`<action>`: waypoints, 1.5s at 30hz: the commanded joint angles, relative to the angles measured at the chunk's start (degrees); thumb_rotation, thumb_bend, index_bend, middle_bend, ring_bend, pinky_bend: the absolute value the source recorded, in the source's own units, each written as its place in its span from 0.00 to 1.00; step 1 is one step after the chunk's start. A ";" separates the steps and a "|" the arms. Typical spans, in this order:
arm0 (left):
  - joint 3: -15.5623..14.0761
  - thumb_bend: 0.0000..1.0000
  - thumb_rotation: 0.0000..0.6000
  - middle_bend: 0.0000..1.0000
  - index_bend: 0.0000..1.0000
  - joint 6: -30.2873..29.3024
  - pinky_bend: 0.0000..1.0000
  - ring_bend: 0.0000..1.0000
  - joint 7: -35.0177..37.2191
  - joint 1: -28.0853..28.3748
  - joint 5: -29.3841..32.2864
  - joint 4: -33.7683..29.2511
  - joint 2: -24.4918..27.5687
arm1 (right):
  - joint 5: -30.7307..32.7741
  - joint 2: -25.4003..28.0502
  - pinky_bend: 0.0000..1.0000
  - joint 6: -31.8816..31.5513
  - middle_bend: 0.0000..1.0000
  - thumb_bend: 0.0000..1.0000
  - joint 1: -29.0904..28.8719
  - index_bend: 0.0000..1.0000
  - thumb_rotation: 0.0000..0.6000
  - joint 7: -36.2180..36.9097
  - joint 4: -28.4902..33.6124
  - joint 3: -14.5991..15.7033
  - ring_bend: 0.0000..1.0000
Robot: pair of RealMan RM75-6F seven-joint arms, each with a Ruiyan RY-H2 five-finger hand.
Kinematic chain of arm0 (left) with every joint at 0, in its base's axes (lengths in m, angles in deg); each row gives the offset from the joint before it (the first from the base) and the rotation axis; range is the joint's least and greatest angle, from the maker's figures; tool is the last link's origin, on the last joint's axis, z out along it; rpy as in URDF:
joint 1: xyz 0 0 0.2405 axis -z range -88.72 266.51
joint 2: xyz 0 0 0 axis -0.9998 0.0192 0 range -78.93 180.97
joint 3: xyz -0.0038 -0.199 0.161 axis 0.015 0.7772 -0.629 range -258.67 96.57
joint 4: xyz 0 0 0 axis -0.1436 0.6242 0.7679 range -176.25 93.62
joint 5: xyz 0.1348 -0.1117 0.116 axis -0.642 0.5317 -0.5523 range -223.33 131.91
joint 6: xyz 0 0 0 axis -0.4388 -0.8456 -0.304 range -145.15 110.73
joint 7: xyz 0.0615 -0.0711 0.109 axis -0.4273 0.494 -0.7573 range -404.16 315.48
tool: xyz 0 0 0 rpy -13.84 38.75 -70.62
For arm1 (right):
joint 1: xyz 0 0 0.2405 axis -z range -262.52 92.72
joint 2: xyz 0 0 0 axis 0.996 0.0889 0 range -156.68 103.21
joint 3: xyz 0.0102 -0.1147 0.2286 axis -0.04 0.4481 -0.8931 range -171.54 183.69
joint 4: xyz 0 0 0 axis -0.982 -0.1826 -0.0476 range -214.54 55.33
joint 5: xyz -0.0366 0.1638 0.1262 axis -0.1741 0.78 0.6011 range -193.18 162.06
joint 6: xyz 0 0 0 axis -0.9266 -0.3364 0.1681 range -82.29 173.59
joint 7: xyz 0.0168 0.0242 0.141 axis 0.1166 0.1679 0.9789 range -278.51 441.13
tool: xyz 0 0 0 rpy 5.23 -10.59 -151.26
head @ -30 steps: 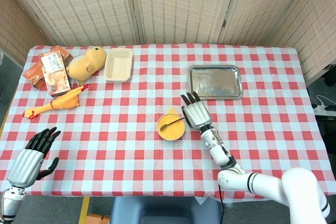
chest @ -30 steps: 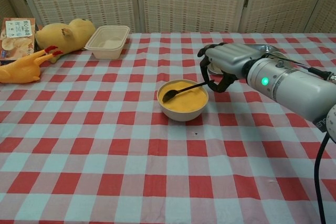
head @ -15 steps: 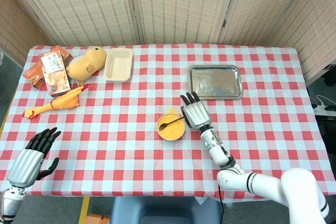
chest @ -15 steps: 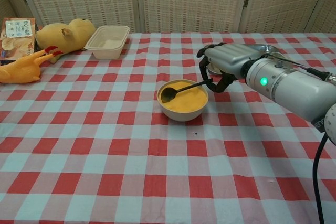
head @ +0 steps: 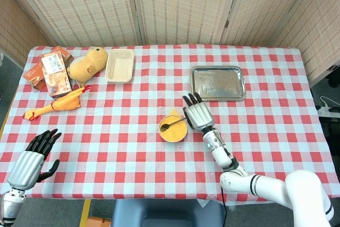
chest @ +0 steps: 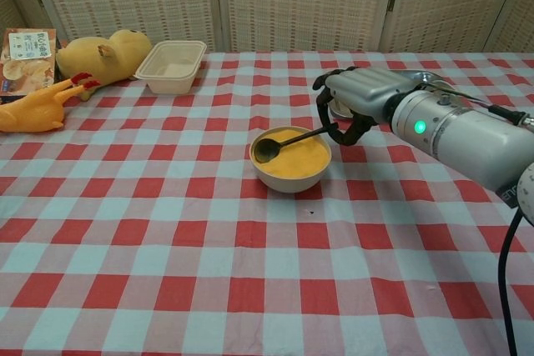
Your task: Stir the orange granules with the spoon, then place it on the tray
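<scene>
A small bowl [chest: 290,174] [head: 172,129] of orange granules [chest: 300,157] stands mid-table. A dark spoon [chest: 287,142] [head: 171,124] lies slanted over it, its scoop at the bowl's left rim, touching the granules. My right hand [chest: 355,102] [head: 196,114] pinches the spoon's handle just right of the bowl. The shiny metal tray [head: 218,83] lies behind and to the right; in the chest view only its rim [chest: 431,79] shows past my hand. My left hand [head: 33,155] hangs with fingers apart at the near left table edge, holding nothing.
At the back left are a beige food container [head: 120,65] [chest: 172,65], a yellow plush toy [head: 87,63] [chest: 102,53], a rubber chicken [head: 57,104] [chest: 35,107] and snack boxes [head: 52,72] [chest: 23,52]. A folding screen stands behind the red checked table.
The spoon's scoop has shifted slightly up and left in the granules, toward the bowl's left rim. The right hand has not moved. The left hand has stayed still.
</scene>
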 commanded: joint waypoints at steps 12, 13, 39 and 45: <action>-0.06 0.45 1.00 0.00 0.00 -0.17 0.12 0.00 0.20 -0.03 -0.21 0.11 0.04 | -1.25 -0.47 0.00 -1.03 0.15 0.40 0.27 0.72 1.00 1.02 -0.42 -0.07 0.00; -0.08 0.45 1.00 0.00 0.00 -0.22 0.12 0.00 0.25 -0.03 -0.29 0.11 0.06 | -1.38 -0.50 0.00 -1.20 0.16 0.40 0.31 0.74 1.00 1.10 -0.42 -0.12 0.00; -0.21 0.45 1.00 0.00 0.00 0.12 0.12 0.00 0.73 0.21 -0.43 0.28 0.18 | -14.76 -5.72 0.11 -10.80 0.46 0.40 -0.42 1.00 1.00 -4.55 -12.18 2.98 0.13; -0.15 0.46 1.00 0.00 0.00 0.25 0.12 0.00 0.45 0.28 -0.31 0.32 0.01 | -15.62 -4.60 0.11 -8.79 0.48 0.40 0.81 1.00 1.00 -0.87 -10.99 3.87 0.14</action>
